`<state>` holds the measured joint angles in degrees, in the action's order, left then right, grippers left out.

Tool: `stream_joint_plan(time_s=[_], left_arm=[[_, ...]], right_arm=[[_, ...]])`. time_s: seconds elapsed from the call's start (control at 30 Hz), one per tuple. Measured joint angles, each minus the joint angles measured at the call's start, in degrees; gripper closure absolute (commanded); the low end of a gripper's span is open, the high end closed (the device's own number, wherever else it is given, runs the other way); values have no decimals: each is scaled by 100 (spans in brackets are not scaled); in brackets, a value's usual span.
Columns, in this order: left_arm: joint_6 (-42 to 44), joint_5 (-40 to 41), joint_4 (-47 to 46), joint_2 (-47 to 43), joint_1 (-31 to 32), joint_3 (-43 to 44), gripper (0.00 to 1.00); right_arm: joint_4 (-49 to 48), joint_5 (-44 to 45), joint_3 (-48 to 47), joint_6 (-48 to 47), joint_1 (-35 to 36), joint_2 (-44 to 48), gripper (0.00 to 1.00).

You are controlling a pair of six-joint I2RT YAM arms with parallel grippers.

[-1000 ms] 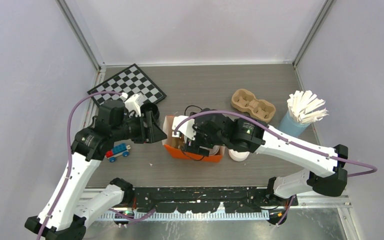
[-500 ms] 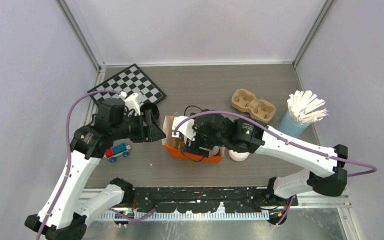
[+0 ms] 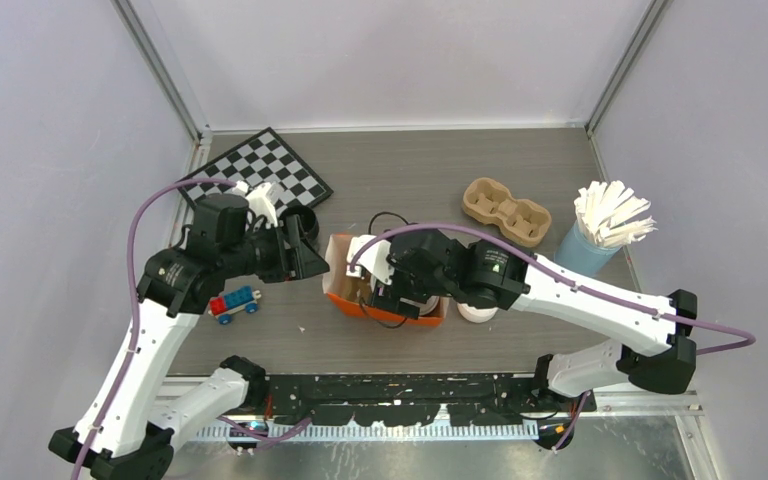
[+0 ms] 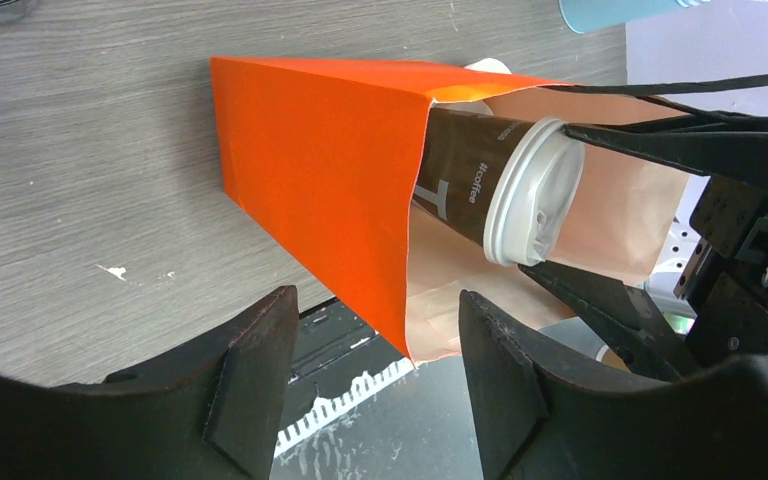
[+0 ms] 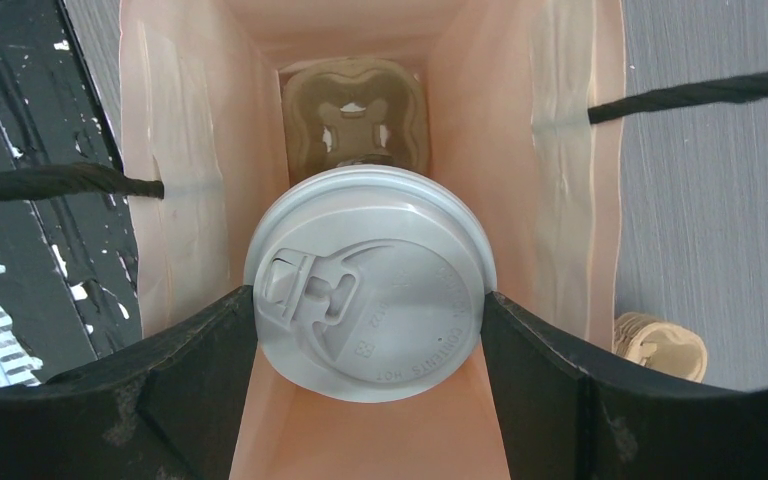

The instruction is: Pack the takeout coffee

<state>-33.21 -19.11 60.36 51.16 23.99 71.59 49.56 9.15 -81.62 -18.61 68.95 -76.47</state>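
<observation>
Coffee at bag mouth, right tool on it.
I see the left tool (image 4: 375,330) with fingers apart, gripping nothing, beside the orange bag (image 4: 320,170); the takeout coffee (image 5: 370,285) is partly inside it, with the right tool (image 5: 368,310) clamped on its lid.

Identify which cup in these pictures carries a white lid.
The brown takeout coffee, held by the right gripper inside the orange bag; the blue cup holds sticks instead.

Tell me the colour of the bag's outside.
The bag is bright orange outside, clearest in the left wrist view.
</observation>
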Motion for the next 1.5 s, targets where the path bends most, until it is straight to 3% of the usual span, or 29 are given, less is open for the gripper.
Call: stream_joint_plan(time_s=[0.73,0.87,1.13,1.5], left_arm=[[-232,-280,-780,592,0,-81,53],[-208,-280,-793,610,0,-81,65],[-39,-372,-811,629,0,-81,100],[129,-472,-1414,533,0,-350,100]], right_arm=[[-9,170,245,190,111,286,30],[2,197,356,208,162,297,29],[11,262,385,229,234,332,29],[-208,979,229,-153,199,-24,29]])
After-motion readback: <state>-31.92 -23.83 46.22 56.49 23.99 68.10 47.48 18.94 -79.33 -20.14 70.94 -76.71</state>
